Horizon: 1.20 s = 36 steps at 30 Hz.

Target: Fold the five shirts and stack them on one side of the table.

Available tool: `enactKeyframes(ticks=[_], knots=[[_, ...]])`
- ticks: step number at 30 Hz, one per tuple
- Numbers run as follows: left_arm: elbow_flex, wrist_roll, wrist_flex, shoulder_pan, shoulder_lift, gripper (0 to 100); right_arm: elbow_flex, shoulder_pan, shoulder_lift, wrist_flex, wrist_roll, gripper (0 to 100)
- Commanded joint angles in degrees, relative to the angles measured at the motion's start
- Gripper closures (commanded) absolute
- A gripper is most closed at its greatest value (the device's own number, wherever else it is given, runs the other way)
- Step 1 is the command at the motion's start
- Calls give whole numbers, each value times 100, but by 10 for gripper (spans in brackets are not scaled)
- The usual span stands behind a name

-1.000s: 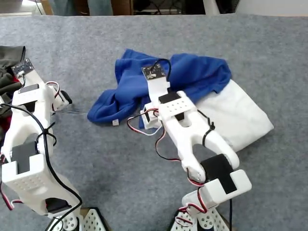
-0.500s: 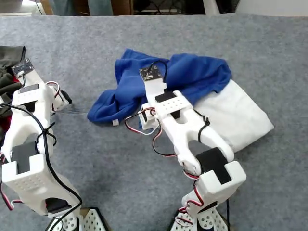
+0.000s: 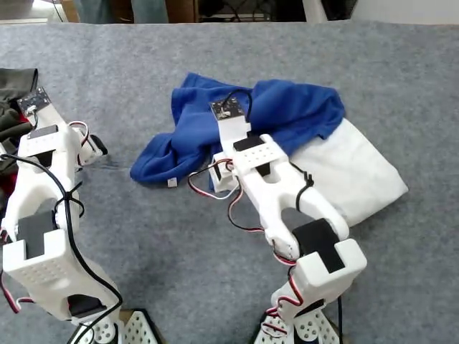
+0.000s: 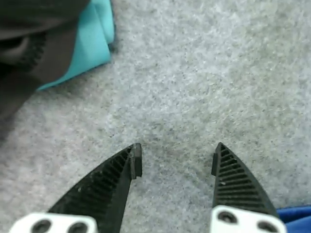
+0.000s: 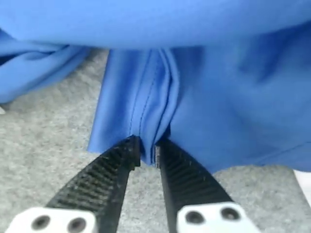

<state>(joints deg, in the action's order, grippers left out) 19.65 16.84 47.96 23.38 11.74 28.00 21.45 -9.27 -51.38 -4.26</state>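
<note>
- Fabric of the blue shirt [image 5: 204, 97] is pinched between the right fingers [image 5: 133, 150], which are closed on a fold at the edge nearest the arms
- Blue shirt lies crumpled mid-counter [image 3: 373, 64], partly over a white shirt [image 3: 351, 175]
- Left fingers [image 4: 136, 162] are spread open just above bare counter, holding nothing, near a teal cloth [image 4: 95, 43] and dark clothes [image 3: 18, 82] at the counter's left edge

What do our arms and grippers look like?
The left arm and right arm are blocky white plastic shells with black motor blocks. A black cable loops along the left; red, white and black wires trail along the right. The left gripper and right gripper have black, ridged, tapering fingers on white mounts.
</note>
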Motion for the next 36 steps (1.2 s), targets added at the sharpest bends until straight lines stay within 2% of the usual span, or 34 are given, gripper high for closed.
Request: enactKeyframes(ticks=[1,22,30,36], knots=[[-303,-149,35,-48,-26,747,-163,44,-4,53,9,929],[-303,-149,35,-75,-26,748,-611,343,-40,-352,-18,926],[-303,-149,44,-84,-26,748,-611,598,-48,-352,9,767],[-303,-149,44,-84,-26,748,-585,747,-57,-229,-35,805]])
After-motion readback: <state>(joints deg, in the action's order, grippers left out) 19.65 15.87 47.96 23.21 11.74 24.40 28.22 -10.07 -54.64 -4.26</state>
